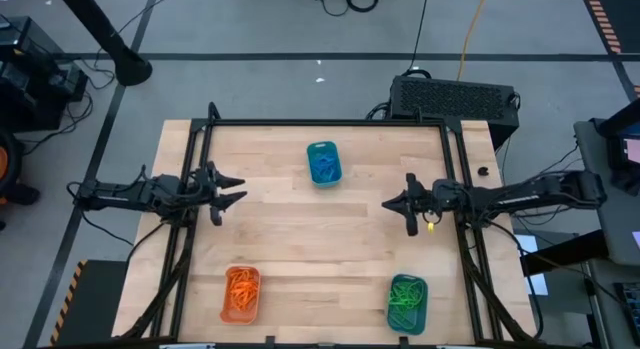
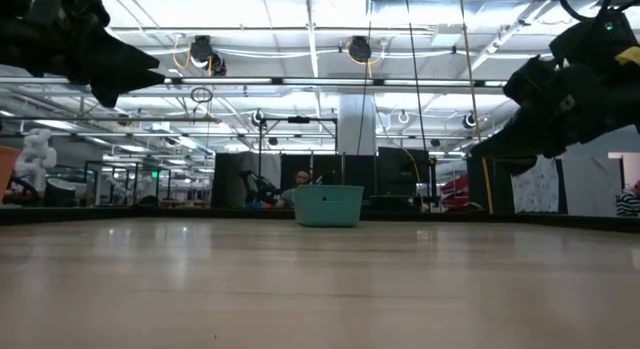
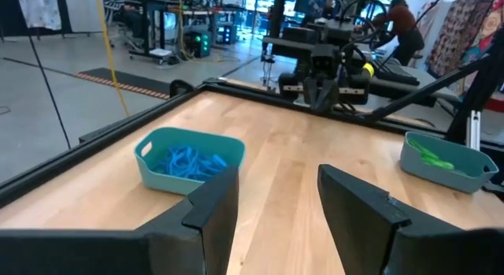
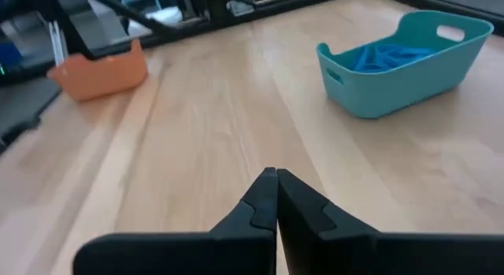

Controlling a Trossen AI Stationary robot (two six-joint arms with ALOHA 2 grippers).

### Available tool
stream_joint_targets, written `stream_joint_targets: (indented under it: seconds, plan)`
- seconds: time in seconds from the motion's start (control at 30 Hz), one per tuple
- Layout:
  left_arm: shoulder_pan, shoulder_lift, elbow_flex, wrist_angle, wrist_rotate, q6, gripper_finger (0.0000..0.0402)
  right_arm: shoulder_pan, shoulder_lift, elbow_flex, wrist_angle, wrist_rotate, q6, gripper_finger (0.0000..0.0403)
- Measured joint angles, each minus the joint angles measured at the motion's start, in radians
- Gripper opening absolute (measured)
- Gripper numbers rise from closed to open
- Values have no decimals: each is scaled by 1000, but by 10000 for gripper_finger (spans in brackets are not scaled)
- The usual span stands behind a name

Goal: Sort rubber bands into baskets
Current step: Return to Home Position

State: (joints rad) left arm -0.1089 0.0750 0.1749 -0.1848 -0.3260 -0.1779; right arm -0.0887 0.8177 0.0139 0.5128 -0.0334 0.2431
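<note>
Three baskets stand on the wooden table. A teal basket [image 1: 323, 162] at the far middle holds blue rubber bands [image 3: 187, 161]. An orange basket [image 1: 240, 293] at the near left holds orange bands. A teal basket [image 1: 407, 302] at the near right holds green bands [image 3: 431, 156]. My left gripper [image 1: 236, 190] hovers open and empty above the table's left side. My right gripper [image 1: 392, 204] hovers shut and empty above the right side. No loose bands show on the table.
A black metal frame [image 1: 330, 123] runs around the table's far and side edges. A dark box [image 1: 455, 94] sits beyond the far right corner. The wood between the baskets is bare. People and benches show in the room beyond.
</note>
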Motion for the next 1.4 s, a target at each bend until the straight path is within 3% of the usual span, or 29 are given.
stream_joint_targets:
  seconds: [0.23,1.4]
  plan:
    - [0,0,0,-11,0,3,183,0,-71,0,-86,3,-125,0]
    - [-1,0,1,-12,0,2,183,1,-71,0,-112,6,-125,0]
